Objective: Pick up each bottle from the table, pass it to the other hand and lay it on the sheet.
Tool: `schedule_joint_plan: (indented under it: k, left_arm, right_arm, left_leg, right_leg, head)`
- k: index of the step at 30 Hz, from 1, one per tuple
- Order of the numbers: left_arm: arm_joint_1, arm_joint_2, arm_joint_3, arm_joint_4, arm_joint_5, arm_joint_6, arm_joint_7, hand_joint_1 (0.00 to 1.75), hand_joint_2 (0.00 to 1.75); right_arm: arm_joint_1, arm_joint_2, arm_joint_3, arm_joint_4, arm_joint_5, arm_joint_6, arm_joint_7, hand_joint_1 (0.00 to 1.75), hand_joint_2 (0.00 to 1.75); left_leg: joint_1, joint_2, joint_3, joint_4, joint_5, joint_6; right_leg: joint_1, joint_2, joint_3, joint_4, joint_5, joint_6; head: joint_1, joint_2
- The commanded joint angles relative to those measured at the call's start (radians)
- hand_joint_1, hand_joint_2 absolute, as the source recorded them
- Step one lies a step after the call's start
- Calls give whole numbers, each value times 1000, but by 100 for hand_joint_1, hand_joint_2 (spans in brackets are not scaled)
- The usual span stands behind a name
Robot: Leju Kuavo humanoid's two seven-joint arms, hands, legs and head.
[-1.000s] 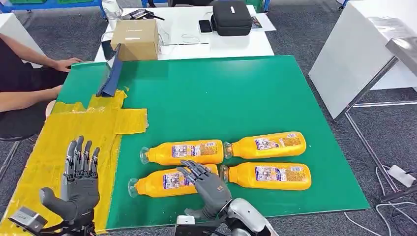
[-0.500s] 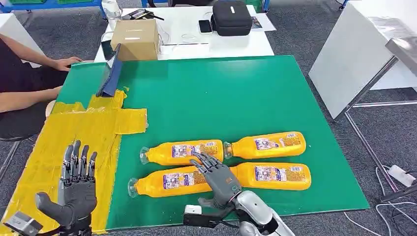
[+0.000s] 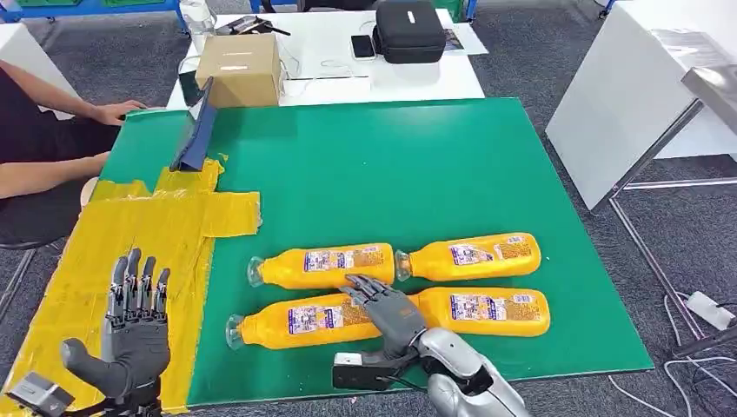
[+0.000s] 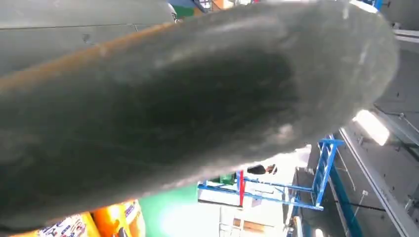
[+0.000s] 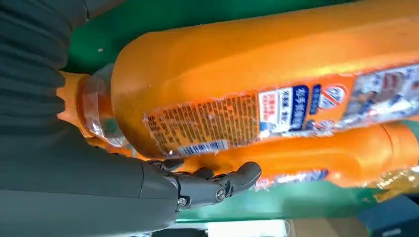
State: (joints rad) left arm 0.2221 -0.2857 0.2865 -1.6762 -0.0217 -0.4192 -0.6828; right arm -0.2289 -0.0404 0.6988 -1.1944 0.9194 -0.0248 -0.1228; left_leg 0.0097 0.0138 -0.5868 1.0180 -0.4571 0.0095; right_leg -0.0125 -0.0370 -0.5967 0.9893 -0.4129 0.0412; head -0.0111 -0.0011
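Four orange bottles lie on the green mat (image 3: 391, 165): far left (image 3: 326, 265), far right (image 3: 474, 254), near left (image 3: 291, 321) and near right (image 3: 491, 311). My right hand (image 3: 388, 311) hovers low over the spot where the near left bottle's base meets the near right bottle's cap, fingers stretched out and gripping nothing. In the right wrist view its dark fingers (image 5: 217, 185) reach along a bottle (image 5: 276, 84) with a second bottle (image 5: 346, 153) beside it. My left hand (image 3: 135, 334) stands open, fingers up, over the yellow sheet (image 3: 148, 234).
A person's arms (image 3: 52, 165) rest at the mat's far left corner. A blue upright piece (image 3: 195, 135) stands near a cardboard box (image 3: 239, 69). Behind is a white table with a black case (image 3: 408, 30). Another white table (image 3: 643, 87) stands to the right.
My right hand has slid right and slightly forward, from the near left bottle's label to its base end. My left hand has sunk a little.
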Motion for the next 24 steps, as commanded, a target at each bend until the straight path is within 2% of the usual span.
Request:
schedule_joint_plan:
  k: [1,3,6,7,8,9,14,24]
  left_arm:
    - [-29,5,19,71,0,-2,1,0,0]
    - [-31,6,18,75,3,-1,0,0,0]
    - [-45,18,11,95,13,-2,1,0,0]
    - [-49,21,8,102,15,-2,0,0,0]
    - [-53,25,6,109,17,-1,0,0,0]
    - [-57,27,3,114,20,-1,0,0,0]
    - [-69,44,-27,136,37,14,3,0,0]
    - [-71,50,-42,140,60,24,13,0,0]
  right_arm:
    - [-67,7,64,137,-13,19,-7,0,175]
    - [-88,6,96,167,-9,36,-12,0,175]
    - [-171,0,189,268,-41,126,-32,0,175]
    - [-197,2,222,301,-51,158,-47,61,175]
    - [-210,8,235,323,-64,171,-56,134,175]
    - [-226,11,257,346,-78,198,-67,150,175]
    - [-288,4,373,422,-157,261,-62,175,175]
    - [-305,-1,436,467,-215,283,-36,175,175]
  left_leg:
    - [0,0,2,-1,0,0]
    - [0,1,3,-2,0,0]
    - [0,1,3,-1,0,0]
    - [0,2,5,-3,1,0]
    - [0,1,3,-1,0,0]
    - [0,1,5,-3,1,0]
    - [0,3,11,-3,1,-1]
    - [0,3,15,-4,2,-1]
  right_leg:
    - [0,3,2,-1,0,-1]
    - [0,3,2,-1,1,-1]
    - [0,3,2,-1,1,-1]
    - [0,5,3,-2,1,-2]
    - [0,4,2,-1,1,-1]
    - [0,5,3,-2,1,-2]
    - [0,4,8,-2,1,-1]
    - [1,4,12,-4,2,-2]
  head:
    - [0,0]
    - [0,0]
    - [0,0]
    - [0,0]
    - [0,0]
    - [0,0]
    - [0,0]
    - [0,0]
